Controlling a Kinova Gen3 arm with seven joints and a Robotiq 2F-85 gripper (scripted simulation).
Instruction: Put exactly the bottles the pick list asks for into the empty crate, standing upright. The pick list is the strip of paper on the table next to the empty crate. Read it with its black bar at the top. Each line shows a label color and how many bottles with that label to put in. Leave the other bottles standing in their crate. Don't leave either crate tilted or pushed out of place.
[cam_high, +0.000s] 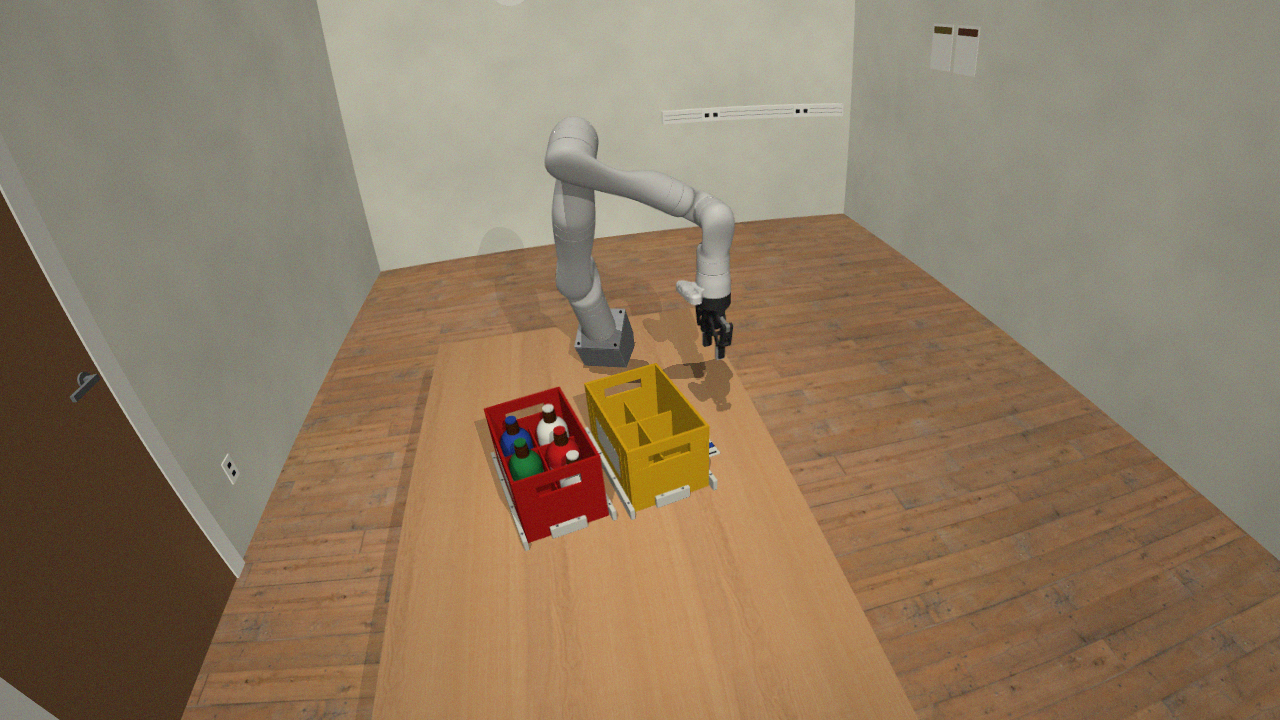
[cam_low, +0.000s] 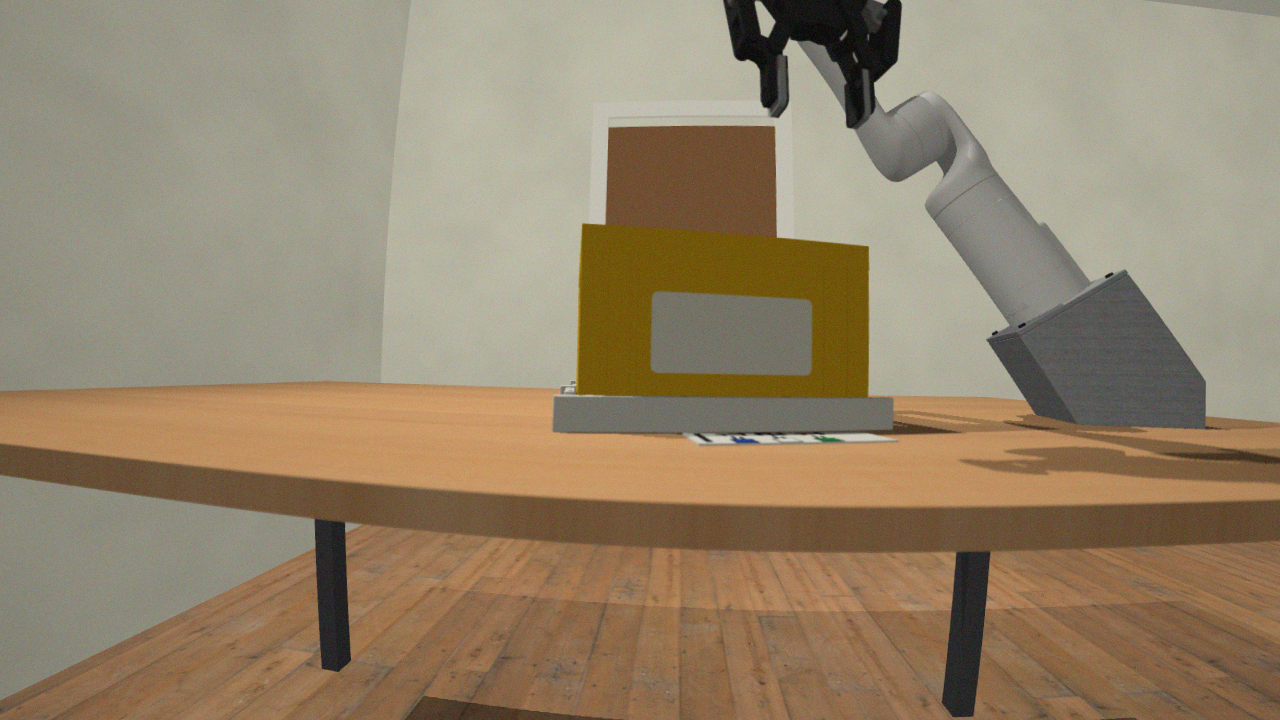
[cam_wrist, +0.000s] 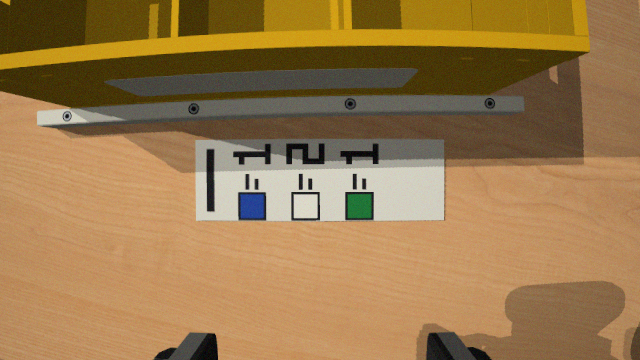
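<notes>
The pick list (cam_wrist: 410, 197) (cam_low: 868, 438) (cam_high: 713, 450) lies flat beside the yellow crate. Read from its black bar in the wrist view, it shows blue 1, white 2, green 1. The yellow crate (cam_high: 671, 479) (cam_low: 725, 259) (cam_wrist: 300, 40) stands level, with no bottle visible inside. The red crate (cam_high: 572, 508) holds a blue bottle (cam_high: 513, 440), a green bottle (cam_high: 525, 462), a white bottle (cam_high: 551, 427), a red bottle (cam_high: 562, 448) and a second white-capped bottle (cam_high: 571, 457) behind the front wall. My gripper (cam_high: 716, 347) (cam_low: 816, 114) (cam_wrist: 322, 345) is open and empty, above the table beside the pick list.
Low pale rails (cam_wrist: 280, 107) (cam_low: 716, 414) border the crates on the table (cam_high: 644, 626). The two crates stand close side by side. The robot's base (cam_high: 605, 349) (cam_low: 1118, 376) stands behind them. The red crate is hidden in the exterior view.
</notes>
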